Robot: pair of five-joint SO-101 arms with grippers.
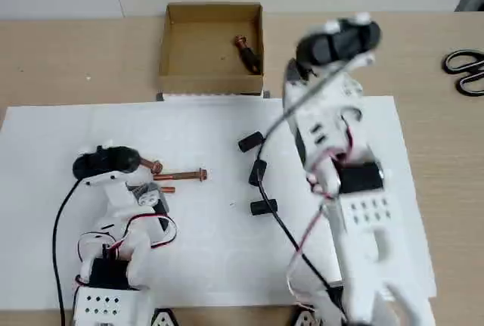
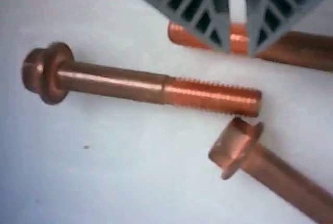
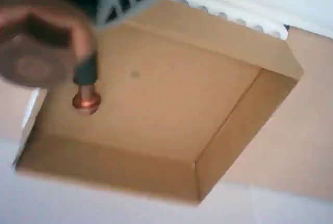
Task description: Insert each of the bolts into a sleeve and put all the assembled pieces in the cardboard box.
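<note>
Three copper bolts lie on the white paper: one in the middle (image 1: 181, 175) (image 2: 140, 86), one nearer the arm's dark wrist (image 1: 154, 166) (image 2: 270, 169), and one (image 2: 291, 50) under my left gripper (image 1: 155, 194) (image 2: 238, 37). That gripper is shut just above it, with only a slit between the fingers. Three black sleeves (image 1: 258, 171) lie mid-paper. The cardboard box (image 1: 175, 46) (image 3: 244, 115) holds one assembled piece (image 1: 247, 52) (image 3: 86, 86). My right gripper (image 1: 318, 50) (image 3: 119, 0) hangs to the right of the box. A blurred copper-brown shape (image 3: 31, 52) sits close to its lens.
Scissors (image 1: 465, 69) lie at the far right on the wooden table (image 1: 76, 54). A black cable (image 1: 276, 220) runs across the paper past the sleeves. The white paper (image 1: 219, 250) has open room between the two arms.
</note>
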